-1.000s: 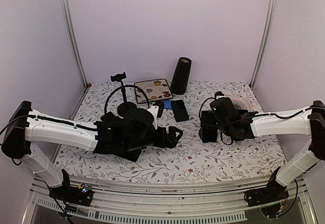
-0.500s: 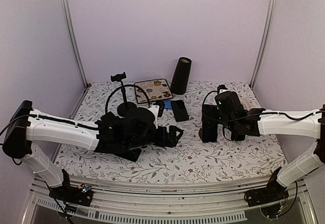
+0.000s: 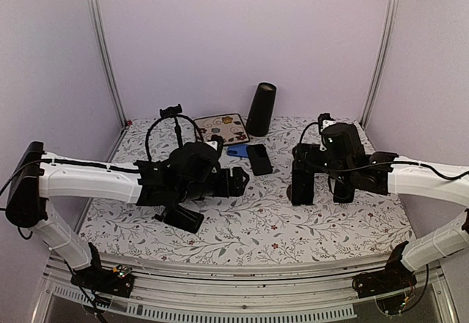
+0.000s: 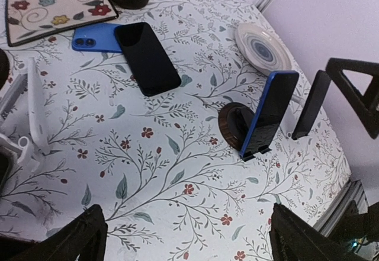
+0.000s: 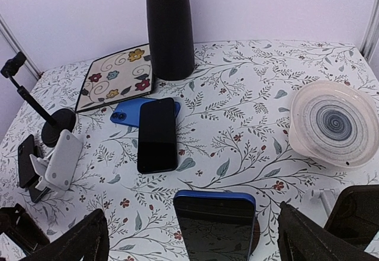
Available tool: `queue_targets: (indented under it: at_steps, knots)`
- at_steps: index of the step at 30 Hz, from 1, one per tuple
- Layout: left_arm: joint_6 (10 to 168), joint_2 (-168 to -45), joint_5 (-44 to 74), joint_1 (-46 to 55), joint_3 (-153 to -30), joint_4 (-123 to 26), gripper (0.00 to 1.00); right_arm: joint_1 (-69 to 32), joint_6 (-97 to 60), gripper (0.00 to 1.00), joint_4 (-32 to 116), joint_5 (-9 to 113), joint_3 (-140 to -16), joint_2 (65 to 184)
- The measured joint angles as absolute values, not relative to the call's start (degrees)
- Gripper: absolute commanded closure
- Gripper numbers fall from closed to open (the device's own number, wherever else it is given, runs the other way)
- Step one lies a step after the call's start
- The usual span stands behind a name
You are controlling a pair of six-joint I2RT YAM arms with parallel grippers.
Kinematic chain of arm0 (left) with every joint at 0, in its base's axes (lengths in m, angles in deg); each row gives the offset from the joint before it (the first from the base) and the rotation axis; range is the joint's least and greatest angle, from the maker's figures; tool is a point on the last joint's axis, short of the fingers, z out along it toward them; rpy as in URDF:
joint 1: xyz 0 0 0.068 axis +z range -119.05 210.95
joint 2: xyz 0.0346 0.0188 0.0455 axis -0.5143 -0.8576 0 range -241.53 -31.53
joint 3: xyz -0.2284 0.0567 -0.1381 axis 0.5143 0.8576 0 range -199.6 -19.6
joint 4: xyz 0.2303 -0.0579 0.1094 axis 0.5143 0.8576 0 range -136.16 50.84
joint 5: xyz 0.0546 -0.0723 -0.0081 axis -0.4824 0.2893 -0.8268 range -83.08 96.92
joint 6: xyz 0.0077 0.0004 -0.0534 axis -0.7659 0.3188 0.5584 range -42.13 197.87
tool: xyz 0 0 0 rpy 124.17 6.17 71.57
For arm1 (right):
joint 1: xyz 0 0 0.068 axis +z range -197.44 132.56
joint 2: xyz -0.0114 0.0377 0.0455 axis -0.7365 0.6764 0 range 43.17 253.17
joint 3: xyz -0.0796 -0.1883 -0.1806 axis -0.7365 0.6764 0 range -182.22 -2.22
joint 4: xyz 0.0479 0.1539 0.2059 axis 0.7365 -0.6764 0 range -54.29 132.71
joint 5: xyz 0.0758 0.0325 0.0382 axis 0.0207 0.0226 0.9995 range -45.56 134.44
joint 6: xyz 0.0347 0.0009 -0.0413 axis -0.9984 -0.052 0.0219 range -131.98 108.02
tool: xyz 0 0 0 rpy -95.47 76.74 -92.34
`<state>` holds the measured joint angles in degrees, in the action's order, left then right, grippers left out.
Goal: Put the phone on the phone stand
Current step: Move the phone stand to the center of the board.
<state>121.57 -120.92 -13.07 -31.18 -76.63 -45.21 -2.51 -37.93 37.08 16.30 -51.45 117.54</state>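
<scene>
Subject: the phone [image 4: 269,110], a thin slab with a blue case and a dark glossy screen. It stands on its short edge on the phone stand [image 4: 232,125], a small round dark base on the right half of the bench [image 4: 177,172]. Its long axis is near vertical with a slight lean, and its lower edge meets the stand. Judged seated: placement looks done.

Governing relation: in the right wrist view the phone sits at 6 o'clock, directly between the fingers of the right pincer [image 5: 190,210]. The fingers are spread wide, clear of both case edges, and pinch nothing. The right arm is much the nearer. Judgement: the next move is a withdrawal, and it should run along the phone's upright axis, since a sideways drift could brush a thin, top-heavy slab on a small foot.

The left pincer [image 4: 185,209] is also spread and empty. The stand lies at about 3 o'clock in its view, well apart.

Surroundings: a black phone [image 5: 158,134] lies flat at 11 o'clock from the stand, with a blue phone [image 5: 121,114] partly beneath its left edge. A patterned tile [image 5: 115,77] and a tall matte black cylinder [image 5: 170,27] sit beyond. A pale bowl [image 5: 334,122] with a spiral sits at 2 o'clock. The bench cloth bears a leaf print.
</scene>
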Motion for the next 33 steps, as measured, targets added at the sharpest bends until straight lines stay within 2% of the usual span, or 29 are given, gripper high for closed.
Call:
queue_targets:
  at_steps: [13, 21, 29, 33]
  knots:
    - [120.0, -124.2, -13.2, -19.3, -83.0, -33.5, 0.17, -2.5, -37.1, 0.01, 33.1, 21.4, -51.9, 111.6]
    - [119.5, -124.3, -12.4, -11.7, -82.6, -32.3, 0.36, -2.5, -37.0, 0.01, 31.6, 23.6, -51.9, 109.6]
    - [118.8, -127.1, -11.6, -5.8, -82.6, -31.8, 0.37, -2.5, -37.3, 0.01, 30.5, 24.8, -51.9, 109.4]
    - [117.0, -128.9, -10.1, -5.3, -82.8, -32.2, 0.45, -2.5, -37.6, 0.01, 30.2, 25.1, -51.9, 109.2]
